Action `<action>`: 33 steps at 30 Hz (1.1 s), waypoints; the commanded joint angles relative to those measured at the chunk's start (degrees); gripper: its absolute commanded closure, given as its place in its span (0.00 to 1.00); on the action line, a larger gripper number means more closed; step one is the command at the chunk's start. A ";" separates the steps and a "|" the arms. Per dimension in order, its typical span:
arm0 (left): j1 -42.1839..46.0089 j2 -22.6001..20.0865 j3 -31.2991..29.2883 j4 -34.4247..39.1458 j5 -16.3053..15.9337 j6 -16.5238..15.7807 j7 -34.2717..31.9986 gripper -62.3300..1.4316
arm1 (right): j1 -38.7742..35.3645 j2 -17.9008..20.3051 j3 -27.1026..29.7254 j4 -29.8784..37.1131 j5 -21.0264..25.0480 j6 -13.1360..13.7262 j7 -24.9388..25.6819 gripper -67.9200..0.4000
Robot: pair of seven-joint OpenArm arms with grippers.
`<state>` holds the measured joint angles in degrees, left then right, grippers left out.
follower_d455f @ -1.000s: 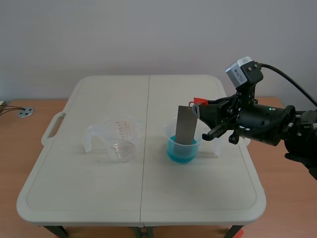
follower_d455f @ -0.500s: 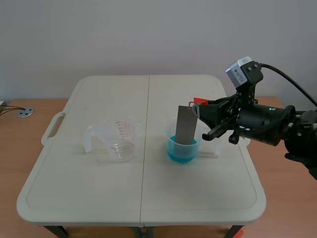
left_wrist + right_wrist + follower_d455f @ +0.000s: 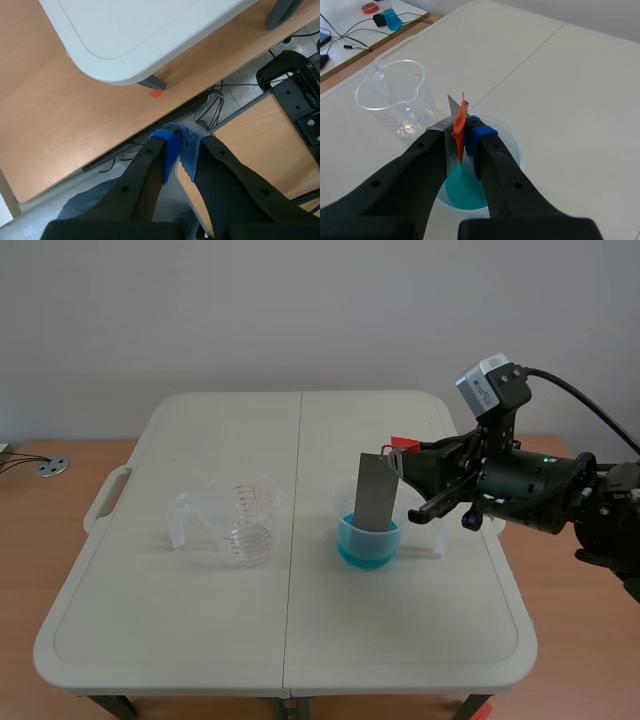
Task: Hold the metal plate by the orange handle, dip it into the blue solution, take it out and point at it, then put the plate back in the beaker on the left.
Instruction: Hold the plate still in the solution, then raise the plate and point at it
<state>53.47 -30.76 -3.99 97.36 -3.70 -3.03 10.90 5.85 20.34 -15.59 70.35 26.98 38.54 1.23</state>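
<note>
One clear beaker stands apart from the plate.

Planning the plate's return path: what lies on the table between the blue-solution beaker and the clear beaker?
Only bare table crossed by its centre seam; the scene view shows it.

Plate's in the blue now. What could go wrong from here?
The right gripper pinches only the thin orange handle; the metal plate might swing or slip on lift-out.
The plate stands inside the blue beaker; a sideways pull may tip it and spill solution.
A wet plate may drip on the table on its way to the left beaker.
</note>
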 commanded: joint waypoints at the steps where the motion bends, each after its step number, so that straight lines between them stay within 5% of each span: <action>1: 0.00 0.26 0.20 0.46 -0.31 0.31 -0.39 0.93 | 0.87 0.61 0.26 0.31 0.04 0.55 0.44 0.97; 15: 0.00 0.26 0.20 0.46 -0.31 0.31 -0.39 0.93 | 0.85 0.63 0.28 1.42 0.48 1.68 0.44 0.97; 33: 0.00 0.26 0.22 0.46 -0.31 0.31 -0.39 0.93 | 0.79 1.40 2.69 10.78 2.16 2.03 -1.33 0.97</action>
<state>53.47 -30.76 -3.99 97.36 -3.70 -3.03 10.90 5.80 20.80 -13.98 79.72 28.08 40.56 -0.73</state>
